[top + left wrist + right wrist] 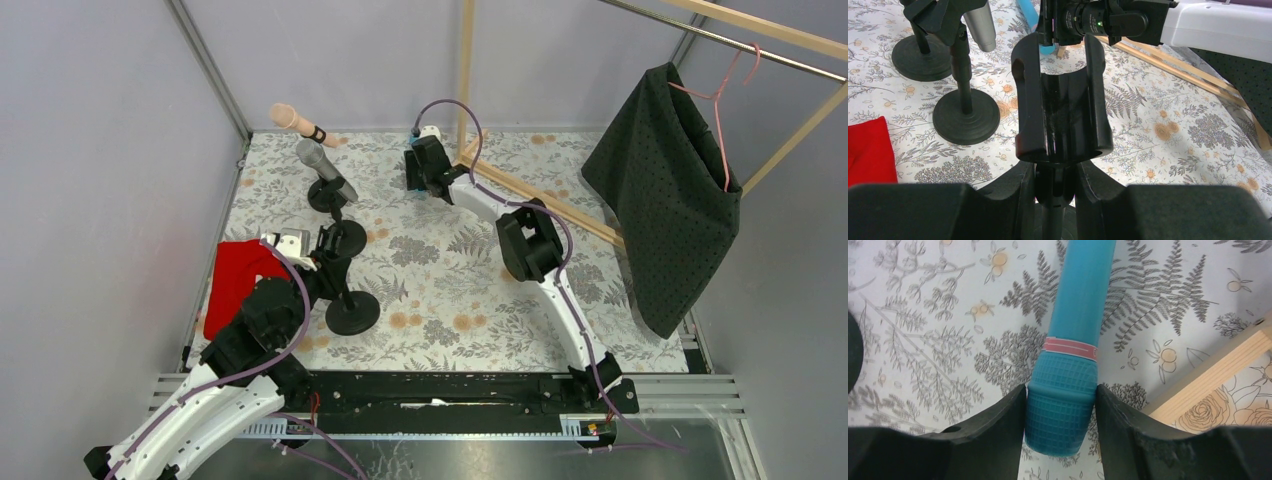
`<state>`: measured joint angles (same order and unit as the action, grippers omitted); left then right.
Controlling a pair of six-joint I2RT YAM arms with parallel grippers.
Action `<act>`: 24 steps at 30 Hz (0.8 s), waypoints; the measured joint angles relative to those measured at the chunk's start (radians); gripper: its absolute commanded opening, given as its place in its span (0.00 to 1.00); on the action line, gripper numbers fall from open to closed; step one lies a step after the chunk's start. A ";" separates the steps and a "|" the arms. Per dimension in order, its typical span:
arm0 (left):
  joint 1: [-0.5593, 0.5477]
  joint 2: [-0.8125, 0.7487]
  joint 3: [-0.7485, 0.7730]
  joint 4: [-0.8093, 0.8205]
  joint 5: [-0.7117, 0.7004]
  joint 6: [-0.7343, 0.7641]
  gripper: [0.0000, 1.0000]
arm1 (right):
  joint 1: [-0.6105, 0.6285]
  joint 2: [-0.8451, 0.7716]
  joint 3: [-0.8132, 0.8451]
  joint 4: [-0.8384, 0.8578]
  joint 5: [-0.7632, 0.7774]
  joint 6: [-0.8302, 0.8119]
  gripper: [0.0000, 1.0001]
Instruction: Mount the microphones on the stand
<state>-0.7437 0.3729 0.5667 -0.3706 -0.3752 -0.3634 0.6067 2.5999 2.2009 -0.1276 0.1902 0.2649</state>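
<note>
right gripper (1060, 407) pinches the cyan-blue microphone (1080, 300) by its head, near the table's (450, 290) twelve o'clock. left gripper (1055, 176) clamps the empty stand (1063, 110) by its stem at eight o'clock; pink microphone (293, 120) and grey microphone (323, 165) sit toward eleven.

Grey walls (90, 150); floral, perhaps cloth, tabletop (450, 290)

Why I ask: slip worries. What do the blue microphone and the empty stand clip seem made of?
Blue microphone: likely matte plastic or rubber; moulded grid on its head, no glare. Stand clip: probably glossy hard plastic; light streaks run along its black cradle.
</note>
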 measured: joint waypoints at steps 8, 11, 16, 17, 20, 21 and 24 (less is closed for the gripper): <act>0.000 0.000 0.000 -0.002 -0.004 0.000 0.00 | 0.056 -0.216 -0.332 0.089 -0.052 -0.167 0.31; 0.000 0.000 0.000 -0.002 -0.005 0.000 0.00 | 0.110 -0.369 -0.535 0.138 -0.053 -0.229 0.30; 0.000 0.002 0.000 0.003 0.023 0.002 0.00 | 0.198 -0.654 -0.853 0.188 -0.050 -0.265 0.30; 0.000 0.005 0.000 0.008 0.032 0.005 0.00 | 0.212 -0.723 -0.927 0.192 -0.047 -0.266 0.31; 0.000 0.031 0.000 0.031 0.077 0.009 0.00 | 0.231 -0.868 -1.080 0.183 -0.033 -0.247 0.31; 0.000 0.046 0.000 0.042 0.095 0.013 0.00 | 0.233 -0.913 -1.127 0.176 -0.028 -0.234 0.31; 0.000 0.094 -0.003 0.072 0.152 0.023 0.00 | 0.241 -1.059 -1.278 0.146 -0.008 -0.176 0.31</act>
<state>-0.7437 0.4667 0.5636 -0.2989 -0.2230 -0.3401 0.8482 1.5410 0.9230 0.0189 0.1825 0.0887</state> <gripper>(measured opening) 0.298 0.552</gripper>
